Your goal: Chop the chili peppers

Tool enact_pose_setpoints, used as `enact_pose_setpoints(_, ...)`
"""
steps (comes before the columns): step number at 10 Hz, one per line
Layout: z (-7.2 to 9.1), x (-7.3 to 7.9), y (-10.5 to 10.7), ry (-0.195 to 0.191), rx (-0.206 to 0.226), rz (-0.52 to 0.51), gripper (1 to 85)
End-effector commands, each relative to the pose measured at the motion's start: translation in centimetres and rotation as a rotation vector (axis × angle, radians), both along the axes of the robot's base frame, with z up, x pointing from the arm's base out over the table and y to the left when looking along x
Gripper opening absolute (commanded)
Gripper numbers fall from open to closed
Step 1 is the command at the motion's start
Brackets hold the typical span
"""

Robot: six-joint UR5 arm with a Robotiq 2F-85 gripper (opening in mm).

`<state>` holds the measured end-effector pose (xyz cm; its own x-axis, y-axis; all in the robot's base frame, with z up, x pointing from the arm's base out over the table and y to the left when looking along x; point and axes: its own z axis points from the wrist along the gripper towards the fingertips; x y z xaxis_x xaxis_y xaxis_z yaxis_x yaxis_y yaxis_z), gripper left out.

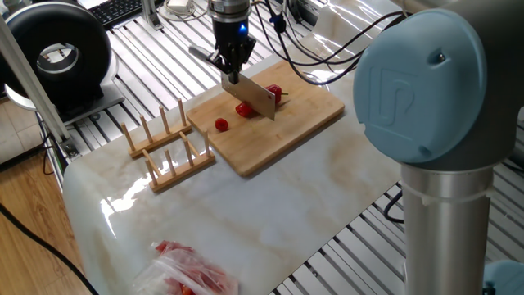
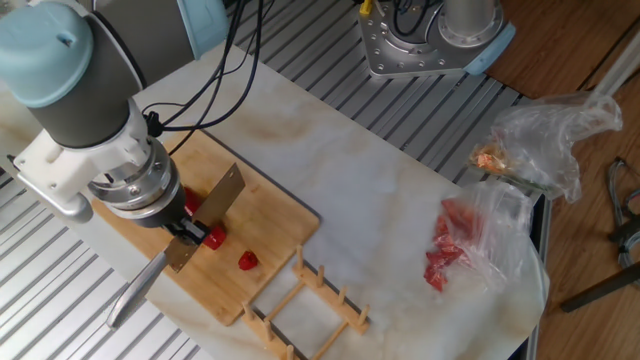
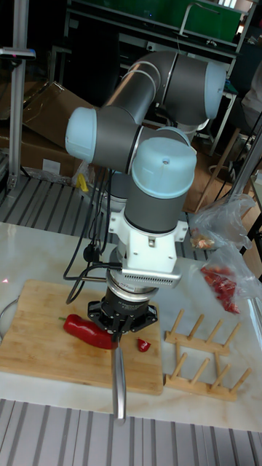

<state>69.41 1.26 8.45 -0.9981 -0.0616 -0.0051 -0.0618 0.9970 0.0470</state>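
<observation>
A bamboo cutting board (image 1: 282, 131) (image 2: 270, 215) (image 3: 36, 331) lies on the marble table. On it are the chili peppers: a large red piece with a stem (image 3: 86, 330) (image 1: 274, 91) and small red chunks (image 1: 222, 124) (image 1: 244, 109) (image 2: 247, 261) (image 2: 212, 238) (image 3: 143, 344). My gripper (image 1: 232, 67) (image 2: 182, 230) (image 3: 122, 322) is shut on a knife's blade, near the handle (image 2: 135, 295) (image 3: 118, 378). The steel blade (image 1: 258, 98) (image 2: 216, 200) stands on edge on the board between the large piece and the chunks. The arm hides part of the pepper in the other fixed view.
A wooden dish rack (image 1: 164, 147) (image 2: 310, 305) (image 3: 204, 357) stands beside the board. A clear plastic bag showing red (image 1: 192, 270) (image 2: 450, 250) (image 3: 222, 280) lies farther off, with another crumpled bag (image 2: 540, 140) near the table edge. The arm's base (image 2: 420, 40) is at the far side.
</observation>
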Motion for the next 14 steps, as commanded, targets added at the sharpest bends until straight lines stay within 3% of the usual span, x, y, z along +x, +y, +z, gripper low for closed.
enact_pose_setpoints(1, -0.1, 0.4, 0.2, -0.008, -0.006, -0.018, 1.3)
enact_pose_setpoints(8, -0.7, 0.2, 0.5, -0.017, 0.012, -0.023, 1.3)
enact_pose_setpoints(14, -1.4, 0.6, 1.2, -0.022, -0.018, -0.043, 1.3)
